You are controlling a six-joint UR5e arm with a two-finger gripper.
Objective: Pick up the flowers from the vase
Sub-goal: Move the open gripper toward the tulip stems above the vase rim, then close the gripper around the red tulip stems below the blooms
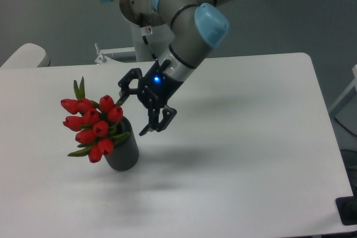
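Note:
The flowers (pixel 92 122), a bunch of red tulip buds with green leaves, stand in the dark grey vase (pixel 125 152) on the left part of the white table (pixel 251 154) and lean to the left. My gripper (pixel 134 113) is open and empty, just right of the bunch at the height of the upper buds. One fingertip is close to the top right bud; I cannot tell if it touches. The other finger hangs right of the vase's rim. The stems are hidden inside the vase.
The arm's base and a metal bracket (pixel 101 56) stand behind the table's far edge. A pale rounded object (pixel 25 57) sits at the far left corner. A dark object (pixel 348 211) is off the table's right front corner.

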